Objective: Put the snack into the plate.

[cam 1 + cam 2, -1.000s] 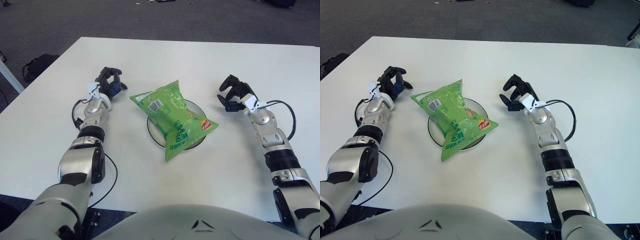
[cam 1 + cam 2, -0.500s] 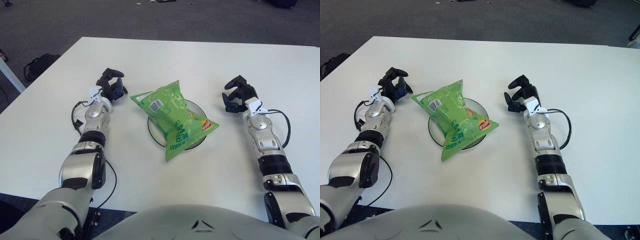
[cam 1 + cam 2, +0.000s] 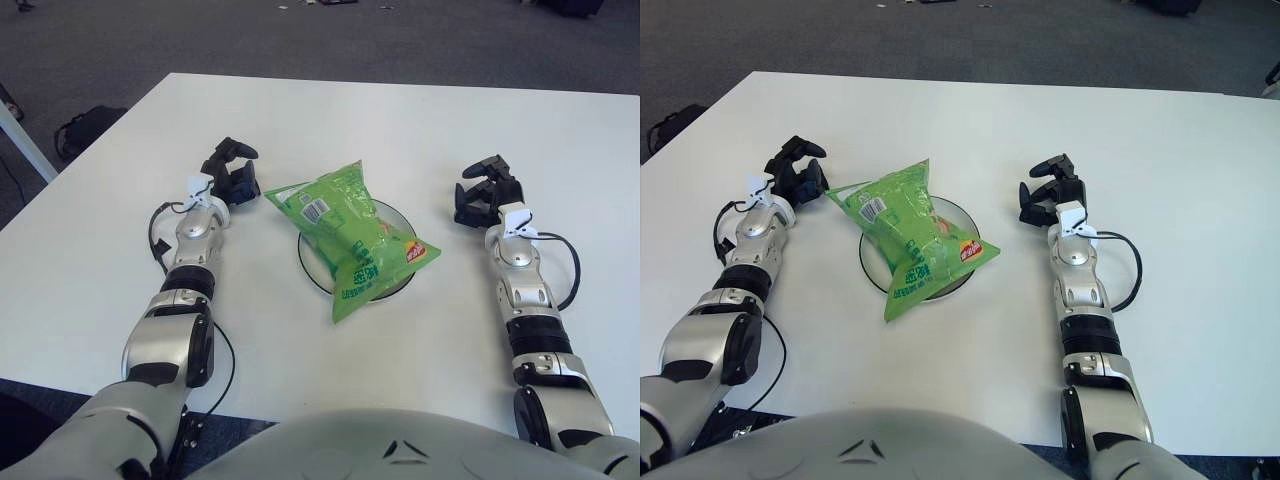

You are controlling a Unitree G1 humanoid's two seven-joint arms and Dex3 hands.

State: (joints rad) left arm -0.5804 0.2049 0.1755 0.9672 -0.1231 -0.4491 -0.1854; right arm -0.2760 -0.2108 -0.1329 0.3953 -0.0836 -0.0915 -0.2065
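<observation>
White surface (image 3: 330, 120) carries a round white plate (image 3: 398, 217) near its middle, with a green snack bag (image 3: 350, 240) lying across the plate, its lower end overhanging the rim onto the surface toward the robot.

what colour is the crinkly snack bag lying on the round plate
The crinkly snack bag is bright green; clearest in the left eye view.

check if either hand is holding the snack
No, the snack lies on the plate by itself, with the left hand and right hand both apart from it.
</observation>
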